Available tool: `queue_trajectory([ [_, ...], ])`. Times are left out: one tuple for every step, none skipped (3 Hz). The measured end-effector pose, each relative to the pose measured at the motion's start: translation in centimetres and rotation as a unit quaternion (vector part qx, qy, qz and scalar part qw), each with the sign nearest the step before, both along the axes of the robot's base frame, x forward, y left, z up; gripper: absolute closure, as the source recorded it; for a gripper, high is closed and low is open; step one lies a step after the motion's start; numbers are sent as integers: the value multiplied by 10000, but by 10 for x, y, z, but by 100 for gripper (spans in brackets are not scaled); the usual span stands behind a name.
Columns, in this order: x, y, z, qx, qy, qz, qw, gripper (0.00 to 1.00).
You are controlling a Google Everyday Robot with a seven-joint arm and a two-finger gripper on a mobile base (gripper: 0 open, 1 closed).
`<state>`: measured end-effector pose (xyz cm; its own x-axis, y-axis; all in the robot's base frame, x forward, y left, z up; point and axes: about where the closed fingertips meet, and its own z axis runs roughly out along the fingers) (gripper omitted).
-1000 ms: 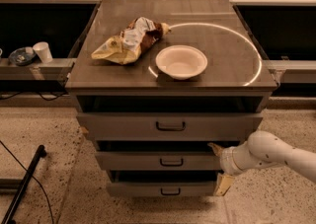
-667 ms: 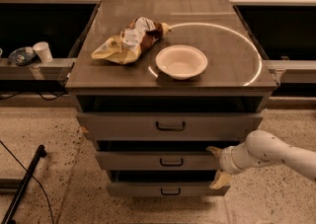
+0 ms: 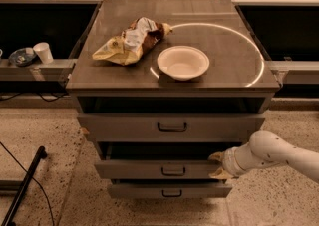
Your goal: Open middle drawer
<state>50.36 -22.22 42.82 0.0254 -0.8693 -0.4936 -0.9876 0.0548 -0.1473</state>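
The middle drawer [image 3: 149, 169] is the shallow grey one with a small black loop handle [image 3: 173, 171], second of three in the cabinet. It stands pulled out a little, with a dark gap above its front. My gripper [image 3: 218, 166], on a white arm coming in from the right, is at the drawer's right end. One finger [image 3: 216, 157] sits over the front's top edge and the other under it, the gripper partly open. The taller top drawer [image 3: 124, 128] and the lowest drawer [image 3: 139, 190] are pushed in.
On the cabinet top [image 3: 229, 65] lie a white bowl [image 3: 183, 62] and a crumpled chip bag [image 3: 130, 41]. A paper cup [image 3: 44, 52] stands on the ledge at the left. A black pole [image 3: 25, 185] leans over the floor at the lower left.
The middle drawer has slid out toward the camera, its handle now lower in view. My gripper has shifted slightly left along with it.
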Motion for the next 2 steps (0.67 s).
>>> queue_trajectory([
  [0,0,4,0,0,0,10000,59],
  [0,0,4,0,0,0,10000,41],
])
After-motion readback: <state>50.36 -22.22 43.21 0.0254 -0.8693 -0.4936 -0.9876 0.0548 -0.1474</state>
